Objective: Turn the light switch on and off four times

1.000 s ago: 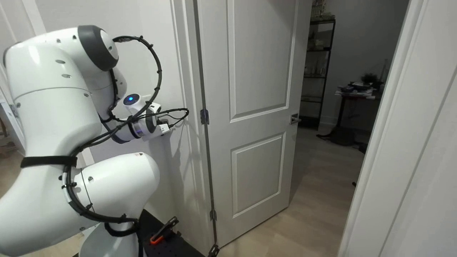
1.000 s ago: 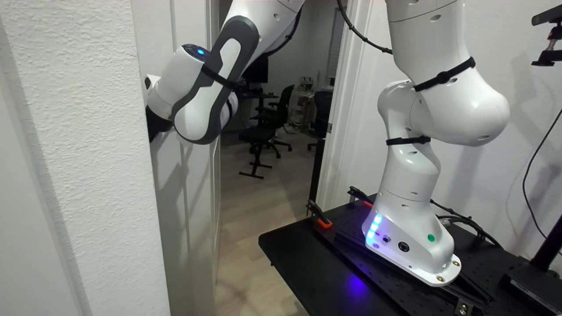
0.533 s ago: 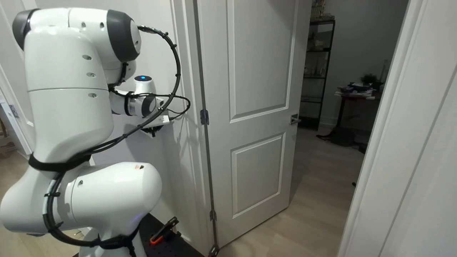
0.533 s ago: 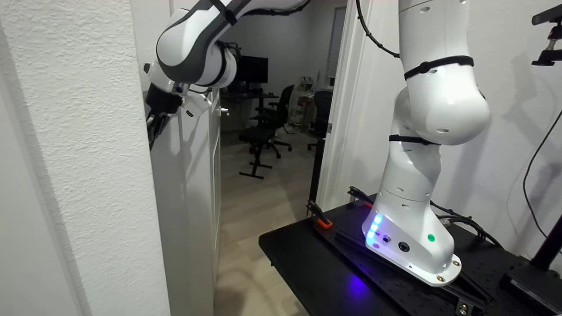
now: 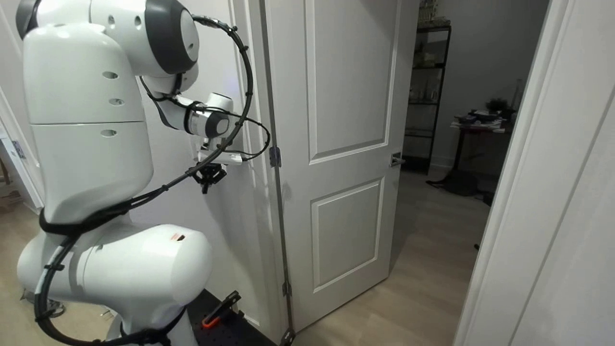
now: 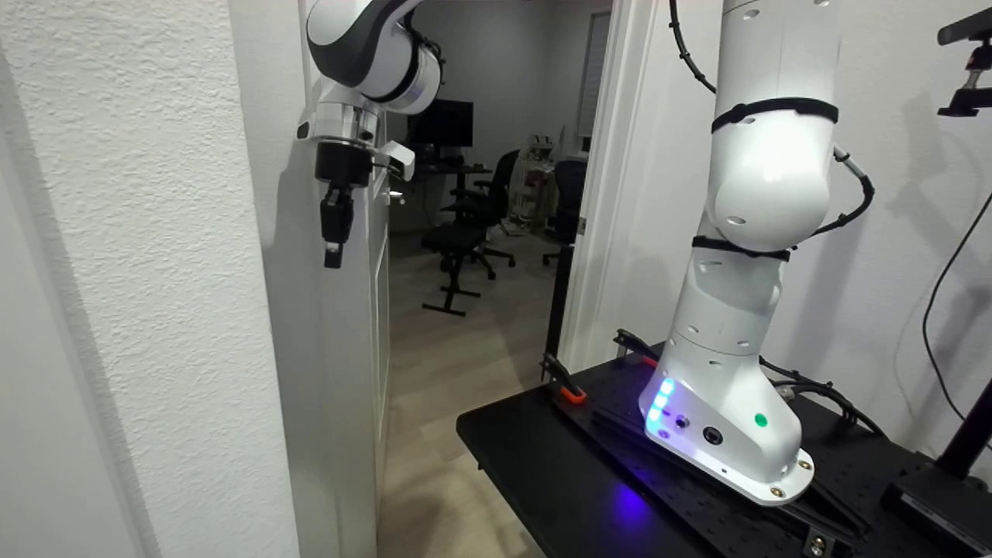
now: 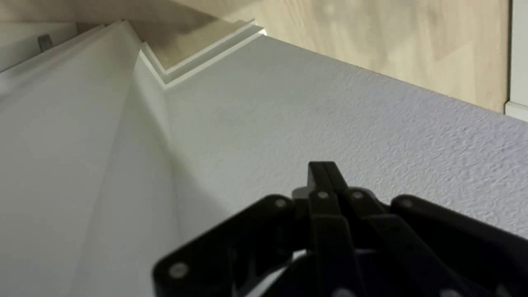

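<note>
My gripper (image 7: 324, 165) is shut, its two black fingertips pressed together with nothing between them. In both exterior views the gripper (image 5: 205, 187) (image 6: 335, 256) hangs pointing downward. It stands in front of the pale textured wall (image 7: 371, 123), close to the door frame; whether it touches the wall I cannot tell. The light switch does not show in any view: it is hidden or out of view.
A white door (image 5: 350, 105) stands ajar beside the arm, with a lever handle (image 5: 397, 160). A wall edge (image 6: 155, 271) borders the hand's space. The arm's base is on a black table (image 6: 535, 465) with orange-tipped clamps (image 6: 572, 391). Dark cables (image 5: 245, 72) loop off the arm.
The arm has swung my gripper out from the wall edge and tilted it from facing the wall to pointing down. The wrist has come nearer the door frame. The jaws stayed shut.
</note>
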`<state>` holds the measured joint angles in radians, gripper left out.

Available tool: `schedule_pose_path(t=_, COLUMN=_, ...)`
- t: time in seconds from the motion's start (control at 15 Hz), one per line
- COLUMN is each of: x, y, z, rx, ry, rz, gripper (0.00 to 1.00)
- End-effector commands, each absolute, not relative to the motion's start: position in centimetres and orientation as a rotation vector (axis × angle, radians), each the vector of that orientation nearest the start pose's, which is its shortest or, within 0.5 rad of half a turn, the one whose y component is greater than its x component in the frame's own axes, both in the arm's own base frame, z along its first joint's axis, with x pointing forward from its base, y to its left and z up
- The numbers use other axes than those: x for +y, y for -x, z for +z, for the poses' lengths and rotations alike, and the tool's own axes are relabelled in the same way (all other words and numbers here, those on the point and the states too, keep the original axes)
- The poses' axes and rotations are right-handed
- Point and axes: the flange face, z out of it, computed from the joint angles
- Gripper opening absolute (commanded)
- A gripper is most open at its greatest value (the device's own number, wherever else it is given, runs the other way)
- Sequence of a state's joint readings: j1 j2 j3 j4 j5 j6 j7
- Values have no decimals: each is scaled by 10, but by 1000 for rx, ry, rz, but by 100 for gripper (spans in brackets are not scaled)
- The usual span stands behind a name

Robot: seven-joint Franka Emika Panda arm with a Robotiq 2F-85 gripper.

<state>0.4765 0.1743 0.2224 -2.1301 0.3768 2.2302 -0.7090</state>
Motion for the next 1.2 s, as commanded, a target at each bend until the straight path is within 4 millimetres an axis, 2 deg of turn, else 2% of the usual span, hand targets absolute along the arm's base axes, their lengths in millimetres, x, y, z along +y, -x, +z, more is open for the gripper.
schedule_pose_path(t=0.0, x=341, y=-409, z=360, rx=-1552, ry=2345, rz=116, gripper=0)
schedule_pose_path(t=0.2, x=326, y=-403, z=387, rx=-1527, ry=2345, rz=102, gripper=0)
schedule_pose_path(t=0.4, x=314, y=-397, z=410, rx=-1498, ry=2363, rz=15, gripper=0)
schedule_pose_path(t=0.73, x=302, y=-383, z=441, rx=-1377, ry=2434, rz=-366, gripper=0)
schedule_pose_path(t=0.93, x=303, y=-376, z=446, rx=-1321, ry=2446, rz=-616, gripper=0)
schedule_pose_path(t=1.13, x=318, y=-370, z=444, rx=-1286, ry=2423, rz=-855, gripper=0)
